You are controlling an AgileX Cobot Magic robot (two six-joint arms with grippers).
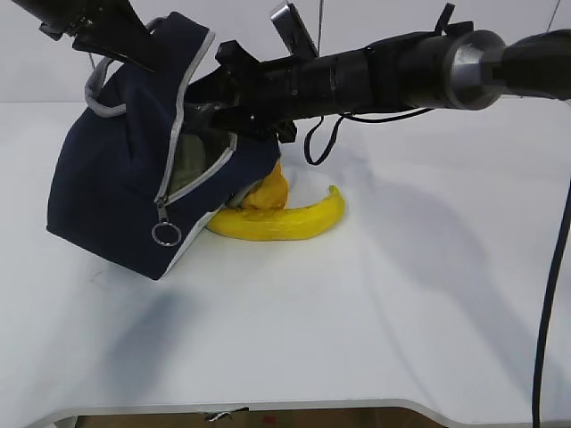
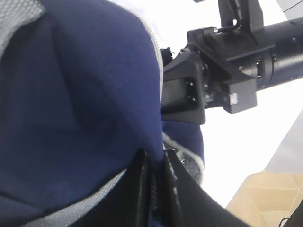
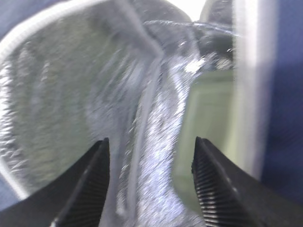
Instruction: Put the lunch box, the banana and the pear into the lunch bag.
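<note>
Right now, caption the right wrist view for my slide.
Open right tool inside the lunch bag's silvery lining, pale green lunch box lid just ahead.

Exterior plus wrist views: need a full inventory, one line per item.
bag: one, navy with grey zipper and silvery lining, left of table, tipped with its mouth facing right
ring pull: one, metal, hanging at the zipper's low end
lunch box: one, pale green lid, inside the bag, blurred in the right wrist view
banana: one, yellow, on the table just outside the bag's mouth
pear: one, golden yellow, behind the banana, partly tucked under the bag's edge
table: one, white
cable: one, black, right edge
left pincer: shut on the bag's fabric, holding it up
right pincer: open, inside the bag's mouth
</note>
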